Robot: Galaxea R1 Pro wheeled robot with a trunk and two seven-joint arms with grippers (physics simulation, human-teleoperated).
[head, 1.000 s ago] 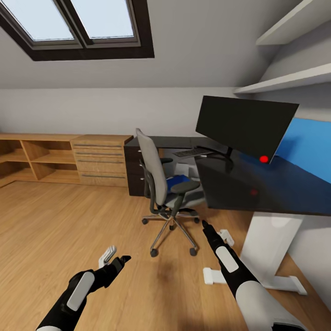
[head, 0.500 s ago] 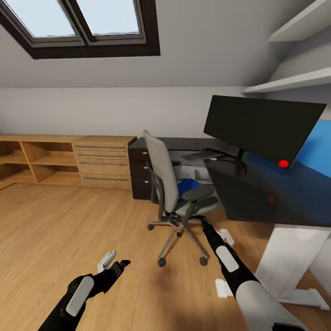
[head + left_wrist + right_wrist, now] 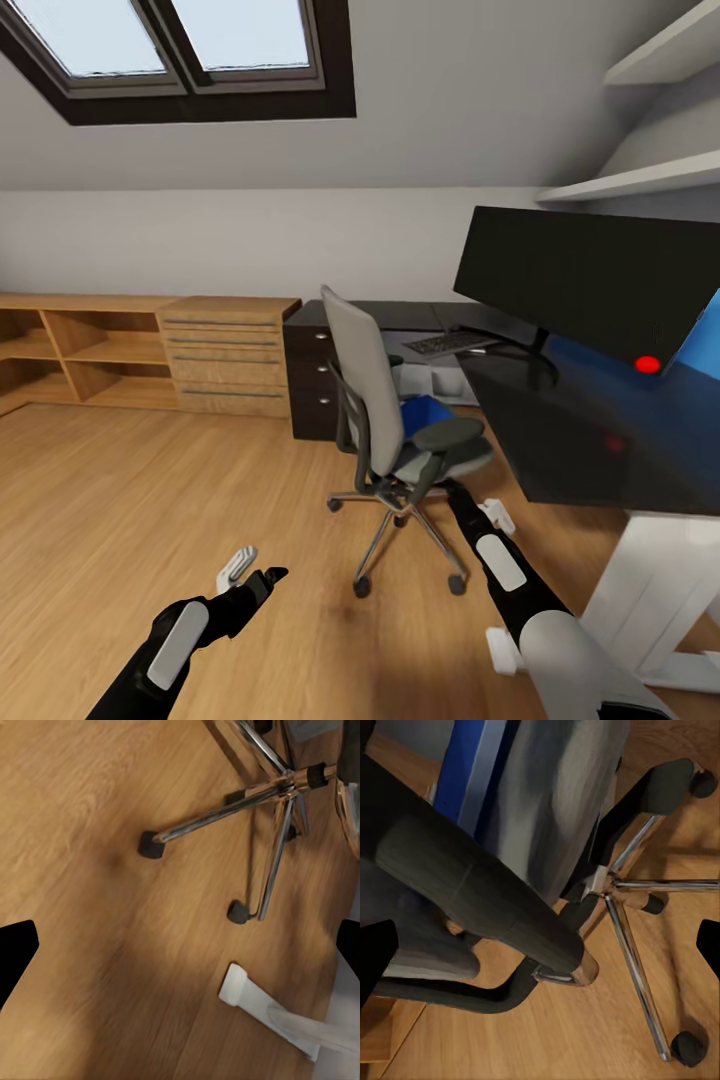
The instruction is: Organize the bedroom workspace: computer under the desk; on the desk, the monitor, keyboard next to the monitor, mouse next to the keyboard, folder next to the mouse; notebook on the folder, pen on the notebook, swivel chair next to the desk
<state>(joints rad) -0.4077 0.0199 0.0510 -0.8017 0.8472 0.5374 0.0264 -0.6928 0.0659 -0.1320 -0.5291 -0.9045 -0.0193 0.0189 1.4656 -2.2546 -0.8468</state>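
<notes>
- Attic bedroom, wood floor (image 3: 150, 480); monitor (image 3: 590, 275) and keyboard (image 3: 450, 344) on black desk (image 3: 590, 420)
- blue folder (image 3: 425, 412) on swivel chair (image 3: 395, 430) seat, beside desk
- right gripper (image 3: 470, 505) just below chair armrest, folder close above; fingers spread, empty
- left gripper (image 3: 250, 572) over floor, well apart from chair, open, empty

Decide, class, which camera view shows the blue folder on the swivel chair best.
The head view shows it best: the folder lies on the swivel chair seat, between backrest and armrest, with the desk beside it. The right wrist view catches a blue strip with a pale edge beside the seat cushion. The left wrist view gives the chair's chrome base.
</notes>
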